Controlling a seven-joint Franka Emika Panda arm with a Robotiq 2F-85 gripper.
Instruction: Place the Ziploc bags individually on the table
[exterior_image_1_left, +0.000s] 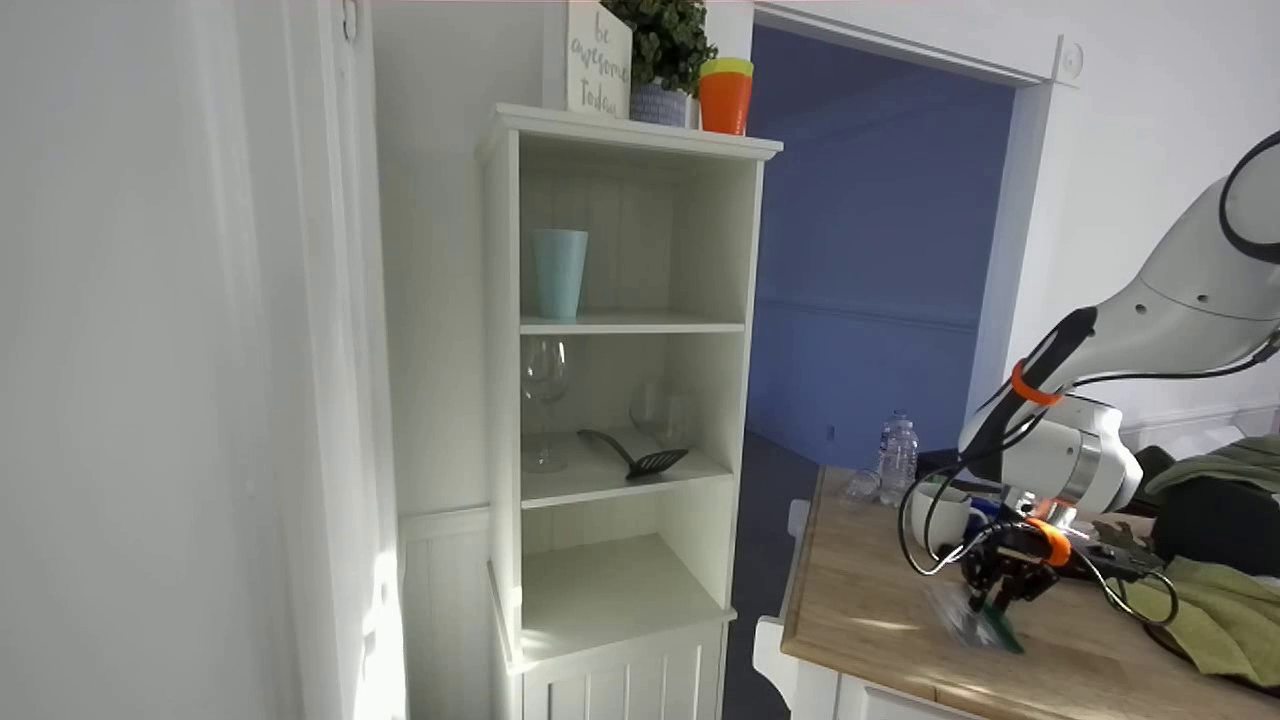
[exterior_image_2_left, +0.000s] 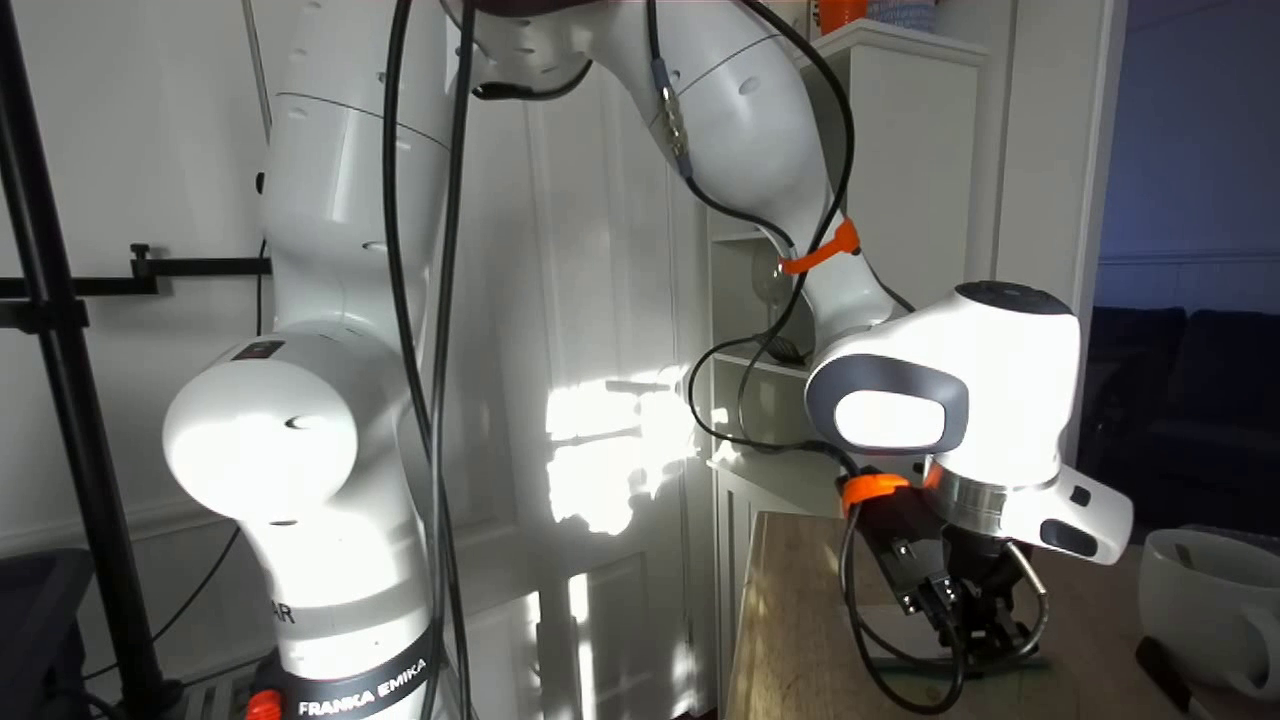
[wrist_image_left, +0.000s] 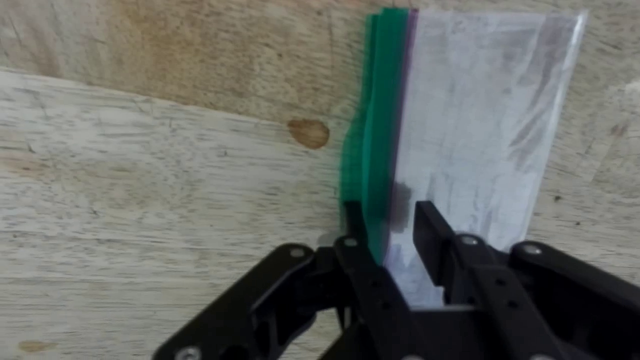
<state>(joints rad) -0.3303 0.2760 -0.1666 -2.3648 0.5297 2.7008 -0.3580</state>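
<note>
The clear Ziploc bags with green zip edges lie flat on the wooden table in the wrist view (wrist_image_left: 480, 100). More than one green strip shows, overlapping, so the bags look stacked; I cannot tell how many there are. The bags also show under the gripper in both exterior views (exterior_image_1_left: 962, 615) (exterior_image_2_left: 895, 630). My black gripper (wrist_image_left: 387, 220) is over the green edge with its fingers parted. The left finger overlaps the green strip and the right finger is over the clear part. Nothing is visibly pinched between them. The fingertips are low over the table (exterior_image_1_left: 870, 600) in both exterior views (exterior_image_1_left: 988, 602) (exterior_image_2_left: 985, 650).
A white mug (exterior_image_1_left: 938, 515) stands on the table behind the gripper, also seen close in an exterior view (exterior_image_2_left: 1205, 600). Clear plastic bottles (exterior_image_1_left: 898, 462) stand at the far corner. Green cloth (exterior_image_1_left: 1220, 620) lies along one side. A white shelf unit (exterior_image_1_left: 625, 492) stands beyond the table.
</note>
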